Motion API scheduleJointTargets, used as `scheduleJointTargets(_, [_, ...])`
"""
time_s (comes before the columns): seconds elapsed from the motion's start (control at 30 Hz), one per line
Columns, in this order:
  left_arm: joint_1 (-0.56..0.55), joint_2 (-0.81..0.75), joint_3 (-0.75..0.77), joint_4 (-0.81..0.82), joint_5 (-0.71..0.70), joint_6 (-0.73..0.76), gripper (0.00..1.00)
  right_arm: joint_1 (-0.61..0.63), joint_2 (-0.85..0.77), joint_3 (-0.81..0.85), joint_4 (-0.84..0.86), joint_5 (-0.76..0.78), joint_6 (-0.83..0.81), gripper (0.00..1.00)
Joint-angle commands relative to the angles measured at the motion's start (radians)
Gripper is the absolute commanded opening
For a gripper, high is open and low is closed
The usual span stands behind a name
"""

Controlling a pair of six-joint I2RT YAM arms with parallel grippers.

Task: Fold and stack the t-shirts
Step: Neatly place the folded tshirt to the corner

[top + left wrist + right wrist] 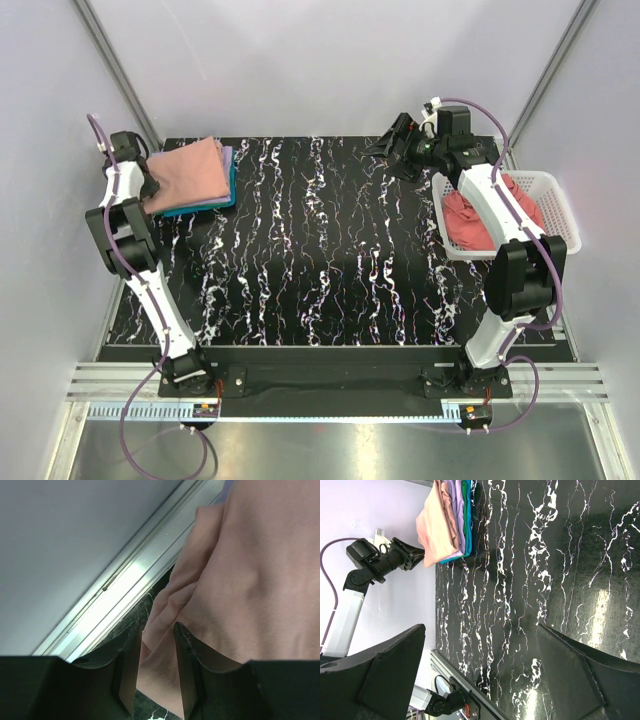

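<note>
Right wrist view alone shows stack point(445, 525) layers edge-on — pink, lavender, teal. Left gripper point(156, 630) at stack's edge, grip undeterminable; right gripper point(481, 630) spread, empty.

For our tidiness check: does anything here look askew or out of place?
The t-shirt stack sits skewed at the far-left corner of the table, teal edge showing; a rose-pink t-shirt lies crumpled in the white basket.

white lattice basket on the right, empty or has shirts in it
Not empty: a crumpled rose-pink cloth t-shirt lies inside the white plastic lattice basket, partly hidden by the right arm.
</note>
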Motion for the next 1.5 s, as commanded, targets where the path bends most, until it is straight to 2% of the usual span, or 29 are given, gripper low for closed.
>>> scheduleJointTargets(0.0, [0.009, -0.007, 0.020, 0.056, 0.023, 0.020, 0.38, 0.004, 0.004, 0.020, 0.046, 0.000, 0.015, 1.00])
scheduleJointTargets(0.1, [0.012, 0.045, 0.110, -0.054, -0.090, 0.006, 0.32, 0.005, 0.002, 0.029, 0.045, 0.003, 0.018, 1.00])
scheduleJointTargets(0.23, [0.012, 0.062, 0.138, -0.097, -0.175, 0.009, 0.34, 0.005, -0.001, 0.051, 0.020, 0.010, 0.010, 1.00])
scheduleJointTargets(0.4, [0.000, 0.009, 0.178, -0.103, -0.152, 0.003, 0.38, 0.005, -0.013, 0.054, -0.004, 0.017, 0.015, 1.00])
scheduleJointTargets(0.53, [-0.051, -0.074, 0.226, -0.123, -0.107, -0.014, 0.44, 0.007, -0.016, 0.091, -0.093, 0.037, -0.014, 1.00])
scheduleJointTargets(0.63, [-0.097, -0.186, 0.179, -0.125, -0.095, -0.067, 0.52, 0.007, -0.019, 0.105, -0.169, 0.070, -0.039, 1.00])
scheduleJointTargets(0.7, [-0.123, -0.249, 0.088, -0.106, -0.081, -0.102, 0.64, 0.007, -0.035, 0.095, -0.184, 0.066, -0.039, 1.00])
scheduleJointTargets(0.77, [-0.166, -0.362, 0.008, -0.058, -0.026, -0.135, 0.81, 0.007, -0.048, 0.101, -0.208, 0.069, -0.037, 1.00])
scheduleJointTargets(0.8, [-0.184, -0.407, -0.100, -0.024, 0.027, -0.146, 0.99, 0.008, -0.059, 0.108, -0.253, 0.073, -0.034, 0.99])
scheduleJointTargets(0.83, [-0.235, -0.475, -0.145, 0.013, 0.120, -0.141, 0.99, 0.007, -0.065, 0.115, -0.277, 0.075, -0.034, 1.00])
scheduleJointTargets(0.93, [-0.353, -0.595, -0.261, 0.024, 0.210, -0.129, 0.99, 0.007, -0.134, 0.114, -0.316, 0.072, -0.052, 1.00])
scheduleJointTargets(1.1, [-0.476, -0.809, -0.481, 0.116, 0.480, -0.138, 0.99, 0.007, -0.286, 0.086, -0.389, 0.136, -0.095, 1.00])
scheduleJointTargets(1.2, [-0.569, -0.915, -0.562, 0.130, 0.551, -0.204, 0.99, 0.007, -0.347, 0.036, -0.416, 0.126, -0.091, 1.00])
scheduleJointTargets(1.33, [-0.732, -0.985, -0.610, 0.142, 0.578, -0.190, 0.99, 0.007, -0.438, -0.052, -0.402, 0.121, -0.074, 1.00])
scheduleJointTargets(1.47, [-0.775, -1.024, -0.612, 0.144, 0.583, -0.215, 0.99, 0.007, -0.489, -0.069, -0.408, 0.135, -0.080, 1.00])
